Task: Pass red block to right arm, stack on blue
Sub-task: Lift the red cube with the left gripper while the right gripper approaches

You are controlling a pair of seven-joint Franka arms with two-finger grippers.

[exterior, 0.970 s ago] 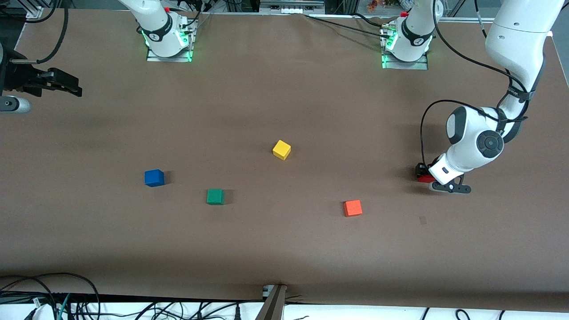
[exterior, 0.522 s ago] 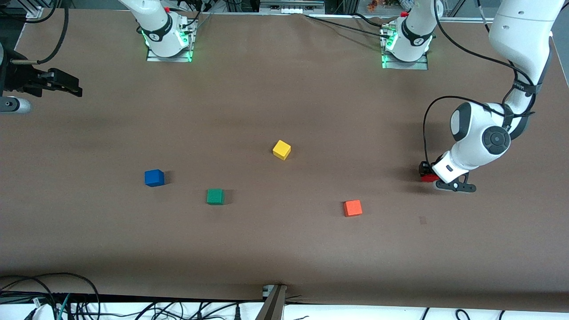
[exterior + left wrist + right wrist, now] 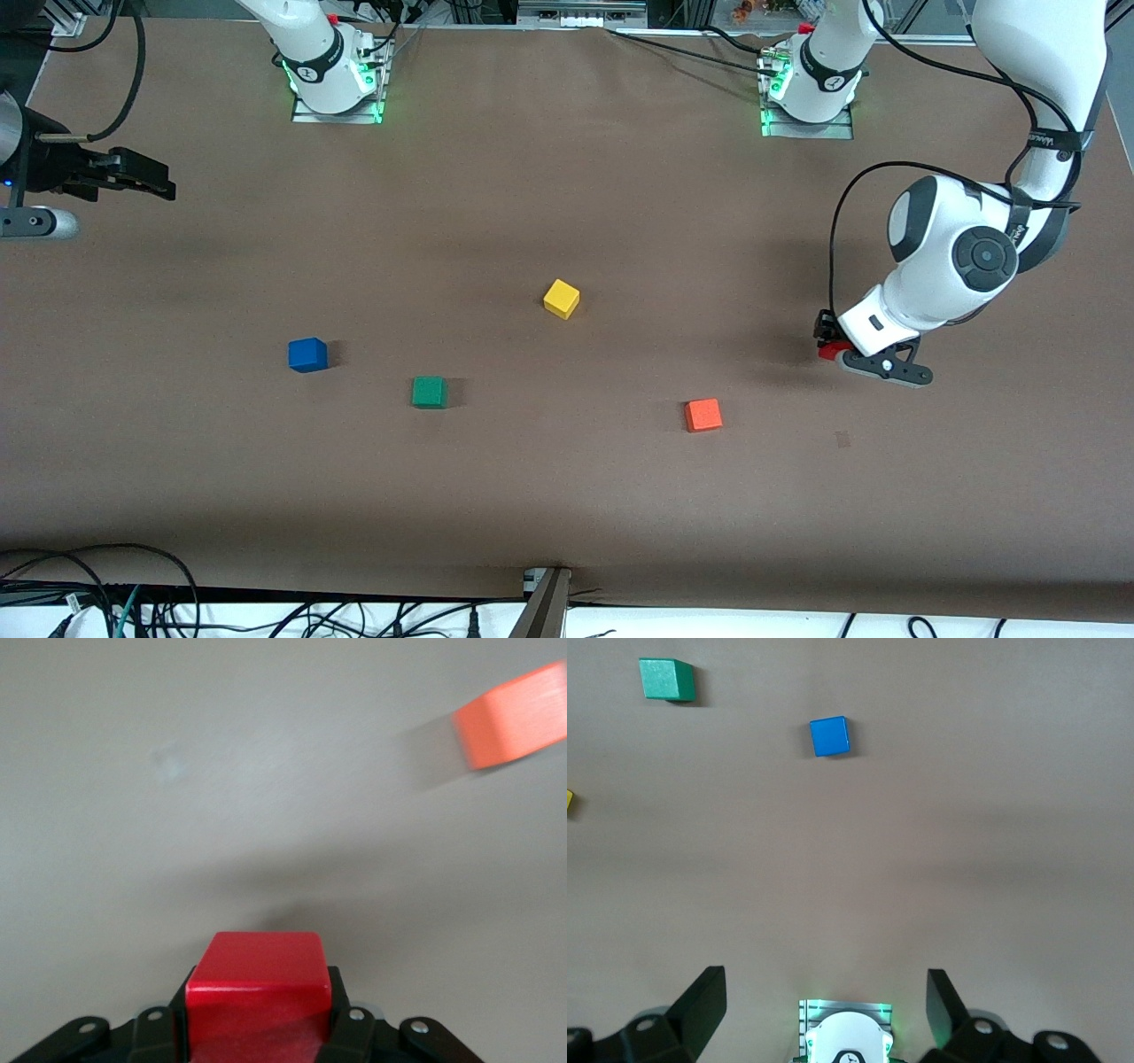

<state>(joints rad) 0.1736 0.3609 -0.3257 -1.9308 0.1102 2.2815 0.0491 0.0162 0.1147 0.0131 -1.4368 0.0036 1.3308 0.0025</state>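
**Red block gripped over the left arm's end of the table**

The left gripper (image 3: 831, 344) has its fingers closed on the red block (image 3: 257, 979), which sits squarely between the two black pads in the left wrist view. In the front view only a sliver of the block (image 3: 829, 352) shows under the wrist, so whether it is clear of the table (image 3: 567, 496) or just touching it is hard to judge there; the wrist view shows a soft shadow on the surface past the block, which suggests it is well above the table.

The orange cube (image 3: 703, 415) lies near the left gripper, nearer to the front camera and toward the middle of the table; it also shows in the left wrist view (image 3: 518, 716).

The right gripper (image 3: 146, 182) waits over the right arm's end of the table, its fingers (image 3: 700, 1005) spread wide with nothing between them. The blue cube (image 3: 307, 354) rests on the table toward that end, well apart from the red block. The green cube (image 3: 429, 392) lies beside the blue one, slightly nearer to the front camera, and the yellow cube (image 3: 561, 299) sits about mid-table.
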